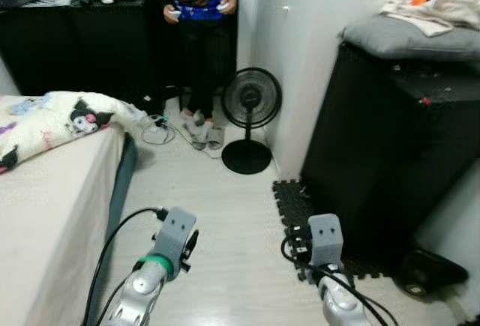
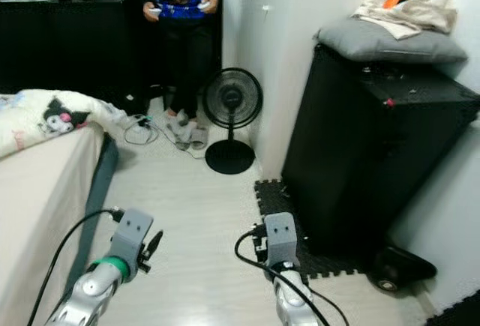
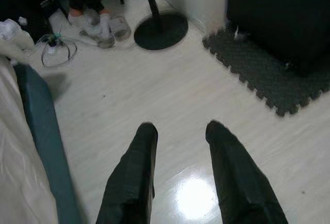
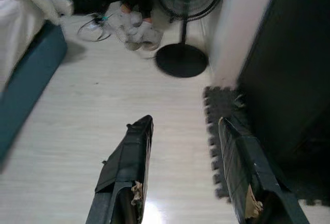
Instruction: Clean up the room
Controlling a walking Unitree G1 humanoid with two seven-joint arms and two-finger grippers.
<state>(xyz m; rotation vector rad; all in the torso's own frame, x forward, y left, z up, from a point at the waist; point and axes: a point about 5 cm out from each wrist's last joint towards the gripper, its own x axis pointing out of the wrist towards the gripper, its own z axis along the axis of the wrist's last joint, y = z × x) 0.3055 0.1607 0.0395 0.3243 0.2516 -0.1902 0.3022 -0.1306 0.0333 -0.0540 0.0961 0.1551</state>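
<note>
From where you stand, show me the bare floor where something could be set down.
Free: the pale floor between the bed and the foam mat, ahead of both open hands. Crowded: near the fan, where cables and the person's feet lie.

We see a pale wood-look floor (image 1: 217, 213) between a bed (image 1: 45, 213) and a tall black cabinet (image 1: 390, 154), with a black pedestal fan (image 1: 250, 116) against the white wall (image 1: 300, 41).

Bare floor (image 1: 217, 213) lies open between bed (image 1: 52, 213) and black cabinet (image 1: 390, 161) (fan (image 1: 251, 120) stands ahead).
</note>
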